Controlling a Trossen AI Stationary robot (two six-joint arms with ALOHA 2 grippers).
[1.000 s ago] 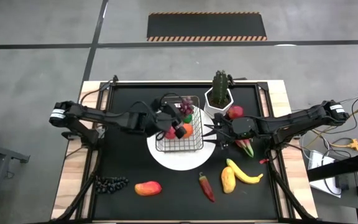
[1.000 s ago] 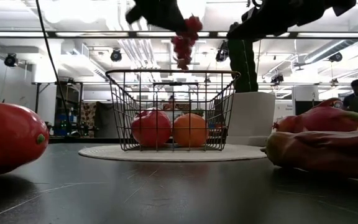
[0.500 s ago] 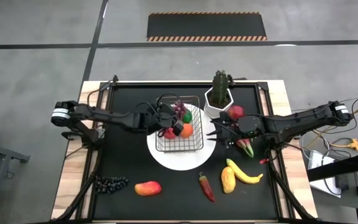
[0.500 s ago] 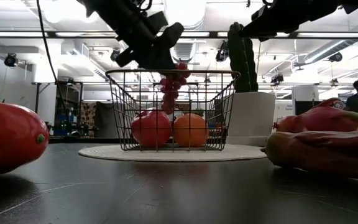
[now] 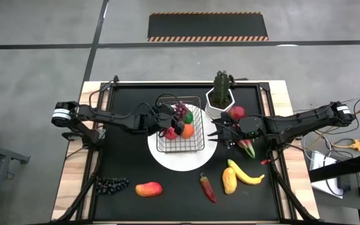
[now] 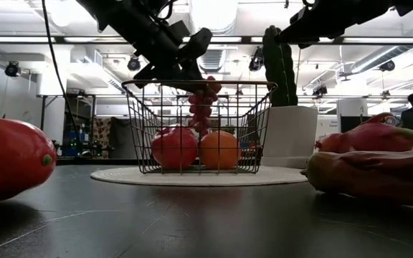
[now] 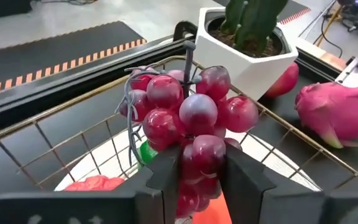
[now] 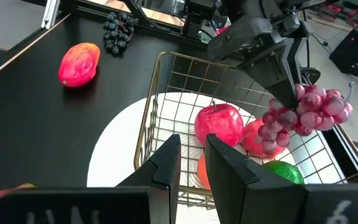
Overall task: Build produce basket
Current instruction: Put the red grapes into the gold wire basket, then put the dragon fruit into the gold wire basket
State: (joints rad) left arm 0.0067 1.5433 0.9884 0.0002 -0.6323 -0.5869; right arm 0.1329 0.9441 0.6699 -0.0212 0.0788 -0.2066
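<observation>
Basket (image 5: 181, 133) on plate (image 5: 167, 157), cactus pot (image 5: 220, 99) beside, mango (image 5: 149, 189) apart

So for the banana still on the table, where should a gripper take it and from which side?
Probably across the middle of the banana, coming straight down from above. It lies flat on the black table as a slim curved piece, so its narrow width suits the fingers. The mango touches its left end, so grip toward the free right half. The right gripper, fingers slightly apart, hovers nearest.

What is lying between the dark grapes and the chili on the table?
The mango lies between the dark grapes and the chili, seen in the high view.
</observation>
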